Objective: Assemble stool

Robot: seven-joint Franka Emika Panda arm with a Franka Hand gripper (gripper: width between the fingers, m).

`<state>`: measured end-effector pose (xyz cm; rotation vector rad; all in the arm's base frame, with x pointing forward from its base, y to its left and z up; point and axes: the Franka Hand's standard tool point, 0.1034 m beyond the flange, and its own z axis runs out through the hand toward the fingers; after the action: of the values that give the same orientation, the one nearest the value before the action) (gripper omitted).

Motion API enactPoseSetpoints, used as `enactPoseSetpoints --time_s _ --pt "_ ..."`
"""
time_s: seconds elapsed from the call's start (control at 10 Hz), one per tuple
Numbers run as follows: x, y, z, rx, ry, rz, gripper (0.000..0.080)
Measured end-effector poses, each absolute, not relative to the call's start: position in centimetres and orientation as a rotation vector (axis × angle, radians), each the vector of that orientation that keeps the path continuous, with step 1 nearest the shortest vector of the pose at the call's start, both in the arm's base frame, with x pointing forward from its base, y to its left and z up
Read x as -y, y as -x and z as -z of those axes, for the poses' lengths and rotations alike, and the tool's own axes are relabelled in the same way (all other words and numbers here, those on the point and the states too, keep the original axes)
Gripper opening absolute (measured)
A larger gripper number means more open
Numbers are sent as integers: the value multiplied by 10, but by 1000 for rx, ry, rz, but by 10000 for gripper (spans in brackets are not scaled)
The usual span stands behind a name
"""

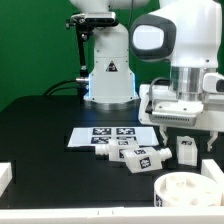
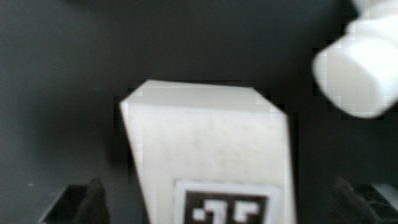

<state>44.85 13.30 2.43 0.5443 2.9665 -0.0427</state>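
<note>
Over the exterior view's 4 o'clock sector, the gripper is being held just above a leg, jaws spread, likely for straddling it | seat is lying at 5 o'clock, its edge being cropped | two legs are lying at 6 o'clock of the marker board | fingertips are being cut off in the wrist view, so contact cannot be judged.
</note>
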Motion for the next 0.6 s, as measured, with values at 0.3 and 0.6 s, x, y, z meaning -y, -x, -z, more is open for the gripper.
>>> enactPoseSetpoints --time_s 0.3,0.6 --pt "-127 -462 -44 -2726 -1249 31 647" --pt "-129 -467 -42 -2588 -1508 -1 649"
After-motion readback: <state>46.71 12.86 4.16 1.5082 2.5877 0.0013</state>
